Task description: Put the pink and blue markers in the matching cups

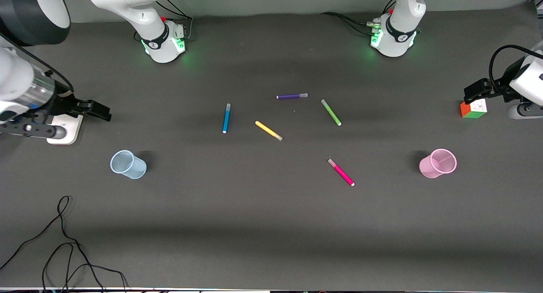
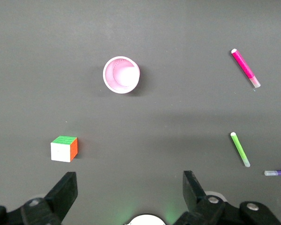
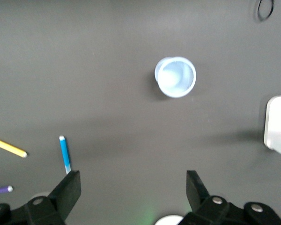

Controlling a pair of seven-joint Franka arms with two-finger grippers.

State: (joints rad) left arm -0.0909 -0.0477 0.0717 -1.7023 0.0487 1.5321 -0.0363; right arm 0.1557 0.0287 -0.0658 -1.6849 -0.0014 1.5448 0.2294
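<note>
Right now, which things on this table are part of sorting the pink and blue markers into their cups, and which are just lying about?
For the job: magenta marker, blue marker, pale pink plastic cup, pale blue plastic cup.

Lying about: purple marker, yellow marker, green marker, colourful puzzle cube, white block, loose black cable.

You get even, fairly bright overhead light on the dark matte counter (image 1: 271, 225), with no glare on it. In the front view, soft broad shadow bands cross it, and the blue cup (image 1: 128, 164) and pink cup (image 1: 438, 163) each throw a short, faint shadow. Green indicator glow spills around both arm bases. The left wrist view is crisp; the right wrist view is slightly soft, its blue marker (image 3: 64, 153) and yellow marker (image 3: 8, 147) a little blurred.
</note>
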